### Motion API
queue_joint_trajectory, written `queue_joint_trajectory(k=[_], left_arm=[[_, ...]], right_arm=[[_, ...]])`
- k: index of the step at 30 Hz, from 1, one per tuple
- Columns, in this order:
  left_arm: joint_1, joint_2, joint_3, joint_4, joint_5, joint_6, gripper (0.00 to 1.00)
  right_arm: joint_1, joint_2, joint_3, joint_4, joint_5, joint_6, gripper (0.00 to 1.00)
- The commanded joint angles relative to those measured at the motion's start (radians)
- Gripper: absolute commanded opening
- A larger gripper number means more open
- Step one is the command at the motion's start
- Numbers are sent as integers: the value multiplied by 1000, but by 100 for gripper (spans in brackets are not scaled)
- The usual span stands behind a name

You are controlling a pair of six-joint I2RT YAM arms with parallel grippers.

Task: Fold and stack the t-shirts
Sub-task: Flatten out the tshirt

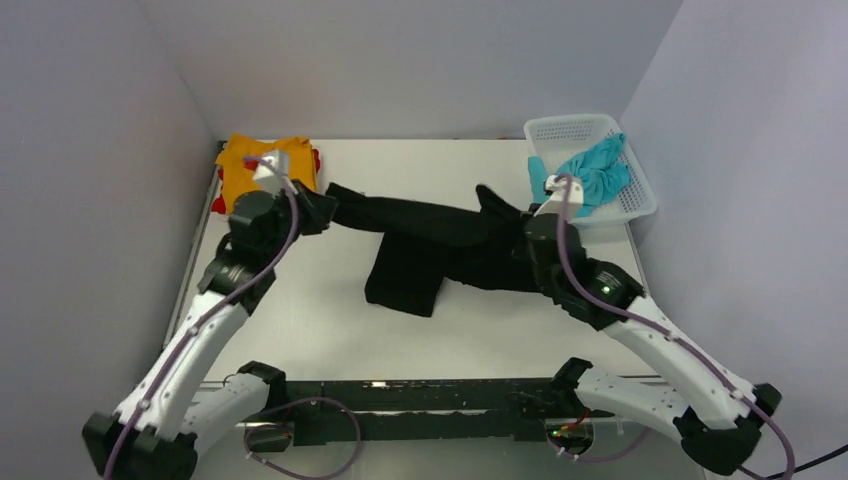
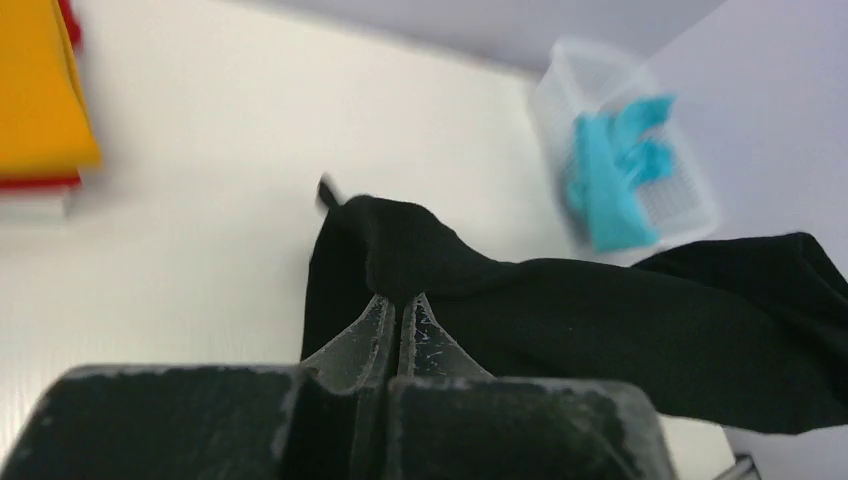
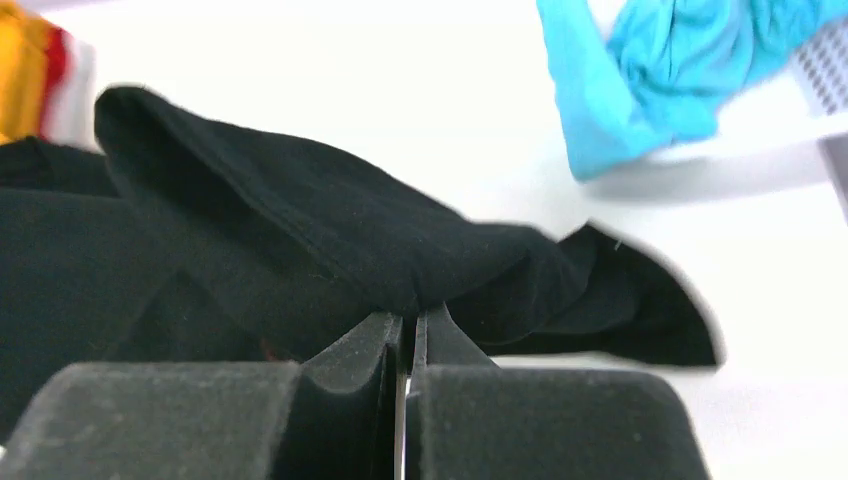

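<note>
The black t-shirt (image 1: 440, 235) hangs stretched between my two grippers over the middle of the table, with a fold drooping toward the front. My left gripper (image 1: 325, 205) is shut on its left end, seen in the left wrist view (image 2: 398, 300) with black cloth (image 2: 560, 310) bunched at the tips. My right gripper (image 1: 520, 235) is shut on its right end, seen in the right wrist view (image 3: 408, 318) with the cloth (image 3: 300, 220) draped over it. The orange t-shirt (image 1: 262, 160) lies folded on the red t-shirt (image 1: 218, 205) at the back left. The turquoise t-shirt (image 1: 595, 172) lies in the basket.
The white lattice basket (image 1: 575, 128) stands at the back right corner. Grey walls close in the table on the left, back and right. A white layer (image 2: 35, 203) shows under the orange and red stack in the left wrist view.
</note>
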Motion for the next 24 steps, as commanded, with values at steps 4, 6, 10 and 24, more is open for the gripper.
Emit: queue_joint_trajectory(k=[4,6,10,24], left_arm=[[-1,-260,188,4,-141,114,0],[-1,-301,266,-37,-144,148,0],[-1,-355,408,-81,-135,197,0],[-1,-278,538,-149,-208,230,0]], right_arm=[[-5,-165,211,187,-170,-307,0],[-5,-170,299,170,-267,-333,0],[-5,-118,520,49,-457,-346,0],[-6,43,670,-116,-369,-271,0]])
